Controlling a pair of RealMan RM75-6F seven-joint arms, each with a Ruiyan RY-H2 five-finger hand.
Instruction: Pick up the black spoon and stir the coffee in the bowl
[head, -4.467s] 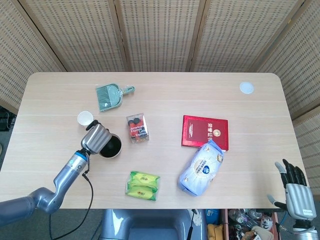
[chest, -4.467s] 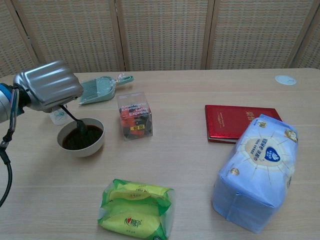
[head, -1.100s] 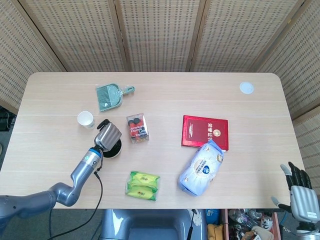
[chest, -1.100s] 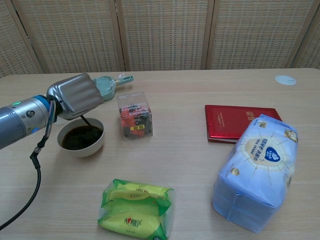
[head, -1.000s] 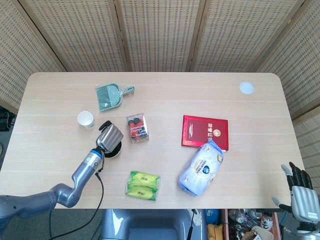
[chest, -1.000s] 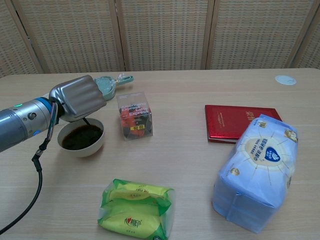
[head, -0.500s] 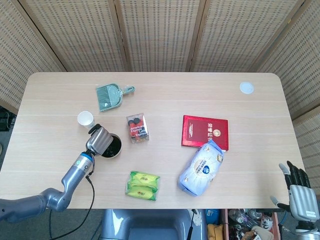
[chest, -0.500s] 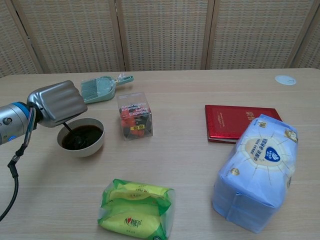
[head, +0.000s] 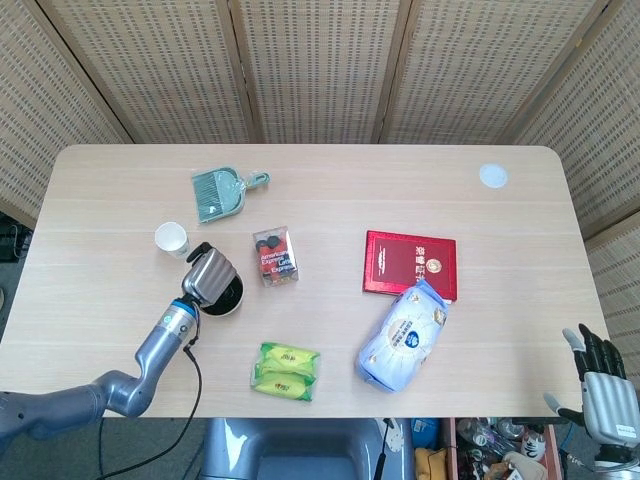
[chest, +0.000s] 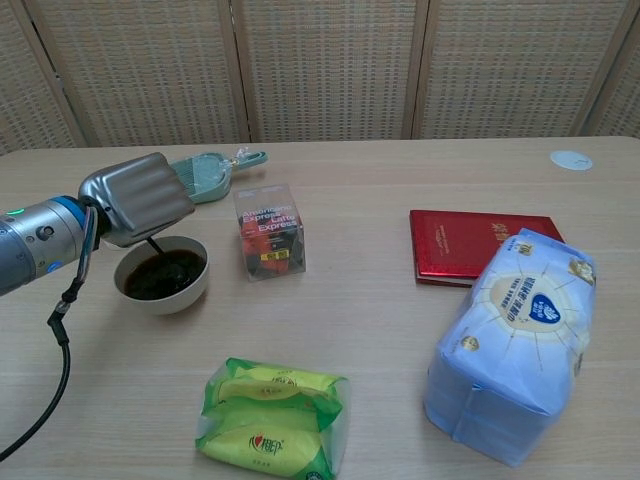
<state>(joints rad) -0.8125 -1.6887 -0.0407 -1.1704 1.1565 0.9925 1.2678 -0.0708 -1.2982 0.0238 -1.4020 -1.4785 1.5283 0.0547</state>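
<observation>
Stirring is the step we judge to be in hand: our left hand hangs just over the bowl on the left of the tabletop, its fingers curled around the black spoon. Only a short run of the handle shows below the hand, slanting down into the dark coffee; the spoon's head is hidden under the liquid. Holding it from above this way lets the wrist swing the handle round without knocking the rim. Our right hand sits well apart, off the near right edge of the tabletop, fingers spread and holding nothing, out of the way since the job needs one hand.

On the clear box just right of the bowl we read "American Express". The red book carries gold characters too small to make out. The blue-and-white packet and the green packet show printing we cannot read.
</observation>
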